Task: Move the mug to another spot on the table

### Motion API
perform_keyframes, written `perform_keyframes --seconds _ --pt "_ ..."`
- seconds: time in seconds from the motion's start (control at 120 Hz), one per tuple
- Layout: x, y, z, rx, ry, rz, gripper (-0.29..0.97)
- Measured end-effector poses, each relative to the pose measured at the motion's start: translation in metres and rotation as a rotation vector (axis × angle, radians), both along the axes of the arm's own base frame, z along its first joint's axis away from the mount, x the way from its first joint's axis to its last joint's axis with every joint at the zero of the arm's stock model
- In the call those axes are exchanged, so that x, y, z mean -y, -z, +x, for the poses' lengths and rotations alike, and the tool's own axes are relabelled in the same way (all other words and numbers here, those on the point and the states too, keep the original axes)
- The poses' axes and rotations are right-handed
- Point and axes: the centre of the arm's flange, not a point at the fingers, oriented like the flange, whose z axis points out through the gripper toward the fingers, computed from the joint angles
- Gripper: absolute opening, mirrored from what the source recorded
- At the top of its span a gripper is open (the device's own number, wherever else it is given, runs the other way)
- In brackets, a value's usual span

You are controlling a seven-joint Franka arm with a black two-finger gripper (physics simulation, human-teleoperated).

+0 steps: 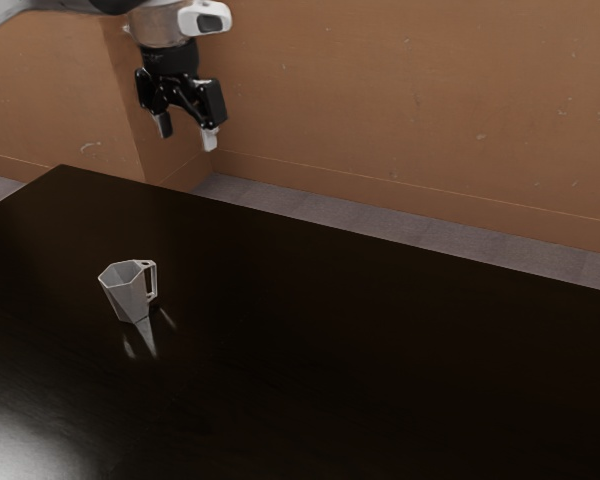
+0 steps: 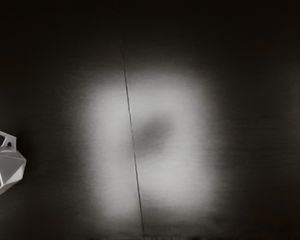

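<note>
While gripper [image 1: 187, 136] hangs wide (high above) | mug [image 1: 128, 290] upright on table [image 1: 380, 350]

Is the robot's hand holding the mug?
No, the gripper hangs open up in the air, while the mug stands by itself on the table below.
</note>
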Motion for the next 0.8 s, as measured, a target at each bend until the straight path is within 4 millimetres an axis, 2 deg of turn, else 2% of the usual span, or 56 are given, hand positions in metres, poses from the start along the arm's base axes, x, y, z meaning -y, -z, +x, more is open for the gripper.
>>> perform_keyframes --seconds 0.042,0.108,0.167,0.233,0.358,0.425,0.567,0.625,0.708,0.8 --pt "0.008 -0.001 -0.002 -0.004 0.023 0.004 0.68" --pt "0.008 0.001 -0.003 -0.013 0.036 0.014 0.68" --pt "0.006 0.013 0.003 -0.033 0.041 0.021 0.68" --pt "0.009 0.047 0.023 -0.069 0.05 0.029 0.68" --pt "0.021 0.134 0.064 -0.142 0.068 0.017 0.68" --pt "0.019 0.173 0.08 -0.168 0.063 0.006 0.68" --pt "0.013 0.225 0.101 -0.169 0.086 0.0 0.68" --pt "-0.007 0.24 0.108 -0.159 0.096 0.013 0.68" --pt "-0.048 0.259 0.116 -0.152 0.084 0.03 0.68" --pt "-0.083 0.266 0.119 -0.132 0.087 0.037 0.68"
